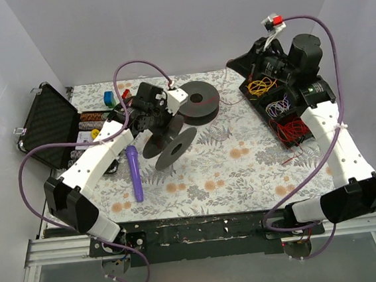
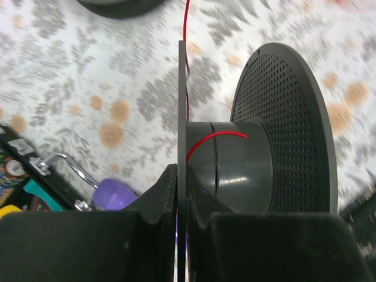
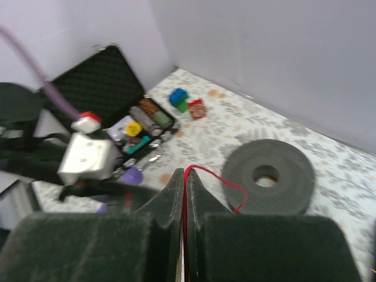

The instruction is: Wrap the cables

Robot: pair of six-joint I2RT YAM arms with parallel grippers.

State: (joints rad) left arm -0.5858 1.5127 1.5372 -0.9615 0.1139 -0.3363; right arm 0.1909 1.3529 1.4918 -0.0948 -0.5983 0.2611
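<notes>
My left gripper (image 1: 160, 125) is shut on the thin flange of a dark grey spool (image 1: 172, 146) and holds it on edge above the table. In the left wrist view the fingers (image 2: 167, 188) pinch that flange, and the thin red wire (image 2: 187, 70) runs down along it and curls over the hub (image 2: 241, 170). My right gripper (image 1: 235, 63) is raised at the back right. Its fingers (image 3: 173, 191) are shut on the red wire (image 3: 220, 180), which loops out towards a second spool (image 3: 294, 176) lying flat (image 1: 202, 109).
An open black case (image 1: 52, 117) with small parts stands at the left. A purple pen-like tool (image 1: 135, 173) lies near the left arm. A black tray (image 1: 269, 116) at the right holds yellow, purple-white and red wire bundles. Blue and green blocks (image 1: 108, 97) lie at the back.
</notes>
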